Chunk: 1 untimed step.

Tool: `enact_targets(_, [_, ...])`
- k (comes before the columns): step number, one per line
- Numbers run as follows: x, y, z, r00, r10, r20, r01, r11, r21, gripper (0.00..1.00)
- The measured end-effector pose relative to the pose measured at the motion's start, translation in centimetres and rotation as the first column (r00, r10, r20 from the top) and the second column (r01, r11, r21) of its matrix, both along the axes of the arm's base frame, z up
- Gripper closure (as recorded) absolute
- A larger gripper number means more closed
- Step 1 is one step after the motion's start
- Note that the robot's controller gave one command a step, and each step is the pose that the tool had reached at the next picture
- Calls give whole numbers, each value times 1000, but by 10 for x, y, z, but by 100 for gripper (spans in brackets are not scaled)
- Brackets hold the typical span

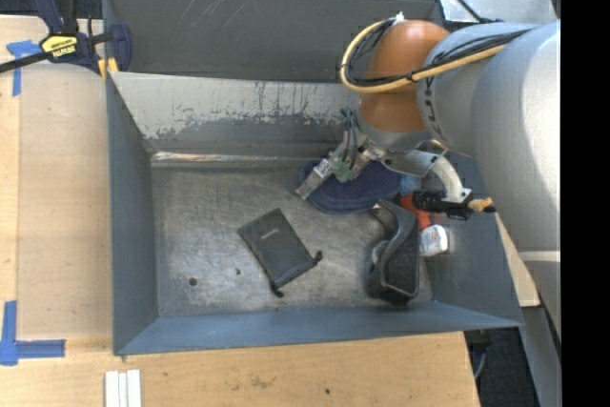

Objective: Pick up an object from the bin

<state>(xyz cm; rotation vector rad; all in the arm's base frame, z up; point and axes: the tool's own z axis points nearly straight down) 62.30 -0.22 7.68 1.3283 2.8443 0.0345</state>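
1. Highest over the bin, and so closest to the lens, is the arm (496, 110). A thick pale grey link comes in from the right, with an orange cover (400, 62) at its wrist and yellow and black cables (355, 52) looped round that cover.
2. Below the cover the jaws hang low near the back of the bin, right of the middle, pointing down and to the left. Whether they stand wide or narrow cannot be told, and nothing can be seen held between them.
3. Beneath them lies a dark blue rounded thing (353, 195), flat and soft-looking, on the bin floor close to the foot of the back wall. The jaws are over its upper left edge; whether they touch it cannot be told.
4. Just to the right of the blue thing lies a slim red thing, partly under the wrist.
5. Just in front of that red thing is a small white cylinder (435, 241).
6. Beside the cylinder, on its left, a bulky black curved thing (396, 262) fills the front right corner, its upper end near the blue thing.
7. Further left, apart from all of these, a flat black rectangle (276, 248) lies askew on the middle of the floor.
8. Around them stands the grey metal bin (133, 234), with sloping walls, a scuffed floor and dark streaks on the back wall.
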Motion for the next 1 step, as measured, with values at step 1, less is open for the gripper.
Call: enact_targets(1, [3, 2, 70, 1000, 6, 1, -6, 1000, -18, 100])
